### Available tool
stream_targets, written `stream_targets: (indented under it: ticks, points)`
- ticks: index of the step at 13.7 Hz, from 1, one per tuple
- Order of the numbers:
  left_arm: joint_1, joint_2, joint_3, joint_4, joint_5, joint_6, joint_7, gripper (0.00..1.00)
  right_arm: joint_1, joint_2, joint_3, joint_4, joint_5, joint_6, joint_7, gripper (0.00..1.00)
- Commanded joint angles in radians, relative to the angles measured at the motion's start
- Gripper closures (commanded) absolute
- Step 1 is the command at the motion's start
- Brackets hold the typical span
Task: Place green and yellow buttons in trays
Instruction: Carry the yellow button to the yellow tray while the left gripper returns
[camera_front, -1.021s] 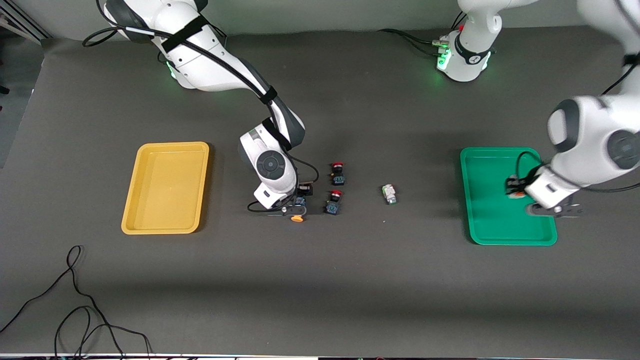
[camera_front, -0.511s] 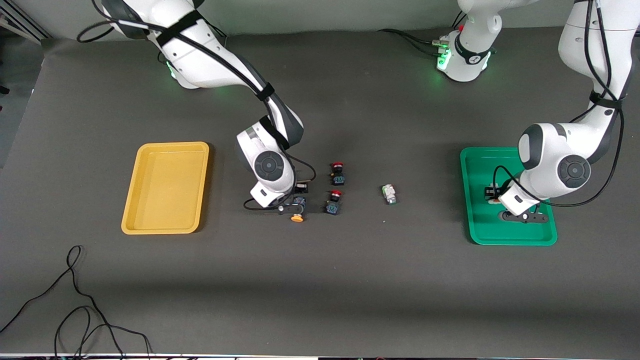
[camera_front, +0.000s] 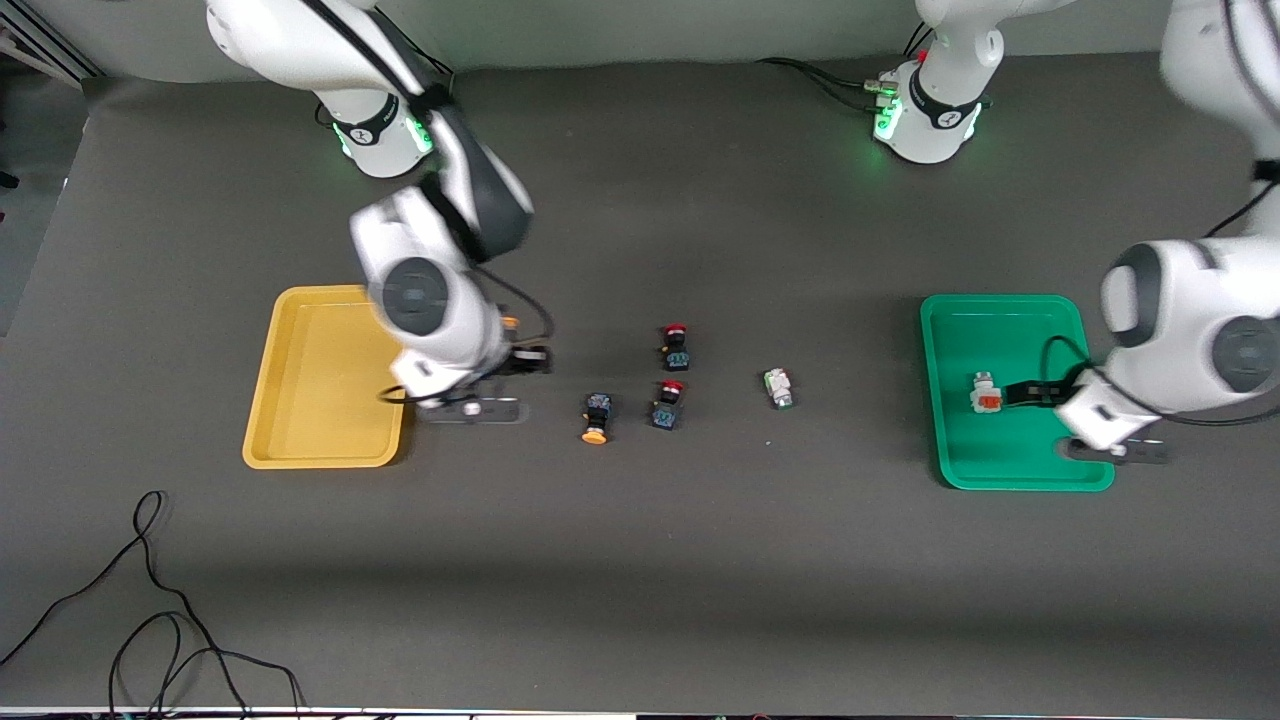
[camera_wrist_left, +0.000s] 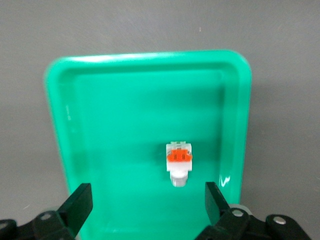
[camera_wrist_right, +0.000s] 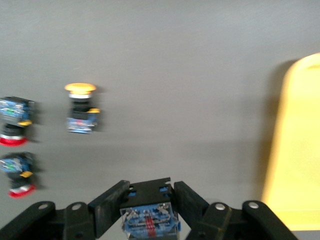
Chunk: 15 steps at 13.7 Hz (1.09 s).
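Right claw (camera_wrist_right: 149, 212) clamps a boxy black-bodied switch (camera_wrist_right: 148, 219) beside the glossy yellow tray (camera_front: 330, 375); left claw (camera_wrist_left: 149, 201) gapes over the green tray (camera_wrist_left: 150, 100).

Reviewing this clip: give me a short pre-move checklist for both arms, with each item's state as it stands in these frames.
1. Right gripper shut on a black-bodied switch: ok.
2. That switch carried over the yellow tray: not ok, it is over the table beside the tray.
3. Left gripper open, clear of the orange-marked white switch: ok.
4. Orange-marked white switch lying in the green tray: ok.
5. Yellow-capped switch and green-marked white switch in trays: not ok, both on the table.
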Motion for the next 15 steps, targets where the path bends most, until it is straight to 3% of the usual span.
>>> stream_targets:
  ticks: [1, 3, 4, 9, 11, 12, 15]
  points:
    - [-0.002, -0.003, -0.012, 0.171, -0.036, -0.16, -0.01, 0.0, -0.002, -0.043, -0.158, -0.037, 0.01, -0.06, -0.245, 1.0]
    - [-0.022, -0.007, -0.017, 0.231, -0.092, -0.208, -0.042, 0.0, -0.014, -0.025, -0.262, -0.064, 0.01, -0.056, -0.42, 1.0]
    - [-0.054, -0.015, -0.024, 0.234, -0.099, -0.213, -0.086, 0.0, -0.035, -0.01, -0.283, -0.079, 0.012, -0.044, -0.458, 1.0]
    - [-0.328, -0.008, -0.025, 0.225, -0.089, -0.179, -0.456, 0.0, -0.097, 0.079, -0.283, -0.205, 0.012, 0.175, -0.469, 1.0]
    - [-0.437, 0.018, -0.025, 0.213, -0.084, -0.118, -0.62, 0.0, -0.103, 0.128, -0.281, -0.216, 0.028, 0.24, -0.468, 1.0]
    - [-0.489, 0.034, -0.023, 0.2, -0.078, -0.083, -0.686, 0.0, -0.1, 0.151, -0.28, -0.216, 0.079, 0.254, -0.469, 1.0]
    - [-0.565, 0.087, -0.023, 0.119, -0.053, 0.057, -0.848, 0.0, -0.092, 0.21, -0.275, -0.222, 0.122, 0.305, -0.469, 1.0]
